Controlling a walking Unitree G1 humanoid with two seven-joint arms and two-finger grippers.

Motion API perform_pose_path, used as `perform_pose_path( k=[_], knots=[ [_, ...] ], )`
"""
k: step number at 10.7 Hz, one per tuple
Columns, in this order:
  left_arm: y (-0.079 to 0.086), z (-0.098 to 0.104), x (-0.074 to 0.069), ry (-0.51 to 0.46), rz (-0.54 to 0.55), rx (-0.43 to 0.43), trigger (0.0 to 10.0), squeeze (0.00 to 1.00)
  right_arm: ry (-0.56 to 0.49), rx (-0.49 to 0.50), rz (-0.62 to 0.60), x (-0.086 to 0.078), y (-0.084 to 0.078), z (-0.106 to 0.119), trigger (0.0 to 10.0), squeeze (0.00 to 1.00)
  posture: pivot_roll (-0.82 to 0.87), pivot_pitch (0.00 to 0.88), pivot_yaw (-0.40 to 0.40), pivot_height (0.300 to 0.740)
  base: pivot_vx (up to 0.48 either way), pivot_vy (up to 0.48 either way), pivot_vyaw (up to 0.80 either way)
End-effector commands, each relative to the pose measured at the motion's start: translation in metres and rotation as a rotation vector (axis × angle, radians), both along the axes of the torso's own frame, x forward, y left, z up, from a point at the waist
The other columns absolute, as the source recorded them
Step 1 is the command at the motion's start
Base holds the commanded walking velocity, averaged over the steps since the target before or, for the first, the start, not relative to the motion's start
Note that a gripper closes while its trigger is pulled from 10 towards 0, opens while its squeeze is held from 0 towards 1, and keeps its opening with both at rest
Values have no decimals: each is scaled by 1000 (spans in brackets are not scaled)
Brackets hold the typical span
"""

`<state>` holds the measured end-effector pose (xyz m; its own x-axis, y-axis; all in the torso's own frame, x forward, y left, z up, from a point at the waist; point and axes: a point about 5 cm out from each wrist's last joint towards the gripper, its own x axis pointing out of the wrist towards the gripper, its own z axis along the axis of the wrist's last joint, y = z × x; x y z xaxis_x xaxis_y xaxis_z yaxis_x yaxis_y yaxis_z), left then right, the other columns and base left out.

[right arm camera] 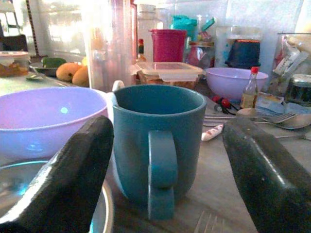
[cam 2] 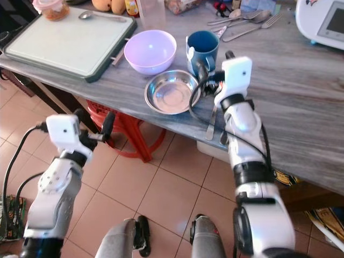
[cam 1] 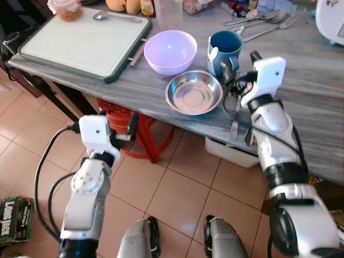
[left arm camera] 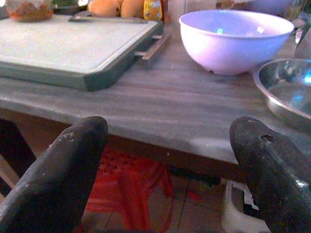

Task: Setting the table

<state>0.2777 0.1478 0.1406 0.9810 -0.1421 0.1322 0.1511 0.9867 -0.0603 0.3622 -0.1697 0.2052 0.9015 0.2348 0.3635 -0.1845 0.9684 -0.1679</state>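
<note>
Mug [right arm camera: 158, 141] in teal stands right ahead of our right gripper [cam 1: 240, 63], handle turned toward us, framed between the two spread black fingers [right arm camera: 63, 187] without either one touching it; the gripper holds nothing. Just to that gripper's left we see the steel bowl [cam 1: 193, 92] near the table's [cam 1: 317, 102] edge, and beyond it the lilac bowl [cam 1: 170, 51], both close beside the mug. Under our right wrist a fork [cam 1: 235, 119] lies on the grey wood. Further ahead of the gripper, loose spoons and forks [cam 1: 263, 21] rest in a scatter. Our left gripper [cam 1: 130, 129] hangs slightly above tabletop level, fingers wide apart and empty, pointing toward the table edge with the red stool [left arm camera: 141, 189] beneath it. Ahead of it and on the table sits the white cutting board [cam 1: 86, 43].
</note>
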Motion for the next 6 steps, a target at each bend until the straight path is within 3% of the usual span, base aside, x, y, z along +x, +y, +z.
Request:
perform_pose_path(
  k=[1,2,5,6],
  knots=[
    [4,-5,0,14,30,9,10000,0,-25,2,0,-5,3,4,10000,1000,19,172,82,740,0,0,0],
    [4,-3,5,4,49,7,10000,0,-50,-15,-22,-14,3,6,10000,1000,11,160,80,740,0,0,0],
    [-1,1,17,-25,66,-21,10000,0,4,21,-66,-42,-1,-12,10000,1000,-2,121,63,740,0,0,0],
    [2,0,21,-17,109,-14,10000,0,8,-2,-67,-47,3,-14,10000,392,-2,111,58,740,0,0,0]
  ],
)
